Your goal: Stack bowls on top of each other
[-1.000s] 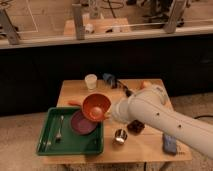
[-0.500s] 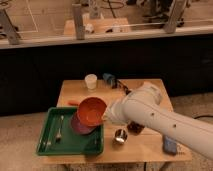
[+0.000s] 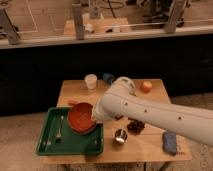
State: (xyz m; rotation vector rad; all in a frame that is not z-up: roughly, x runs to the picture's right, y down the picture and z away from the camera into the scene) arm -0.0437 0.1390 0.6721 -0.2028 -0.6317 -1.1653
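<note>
The glossy orange-red bowl (image 3: 80,116) sits low over the right part of the green tray (image 3: 50,146). A darker purple-maroon rim (image 3: 86,131) shows just beneath its front edge, so it lies on or just above the purple bowl; I cannot tell if they touch. My gripper (image 3: 94,119) is at the orange-red bowl's right edge, mostly hidden behind my white arm (image 3: 150,112), which reaches in from the right.
A fork (image 3: 60,127) lies in the tray's left part. On the wooden table (image 3: 150,150) are a white cup (image 3: 90,81), a blue object (image 3: 108,77), an orange fruit (image 3: 146,86), a small metal cup (image 3: 120,135), a dark item (image 3: 135,126) and a blue item (image 3: 170,141).
The arm has carried the orange-red bowl left and down, from tilted above the tray's right edge to level over the purple bowl in the tray.
</note>
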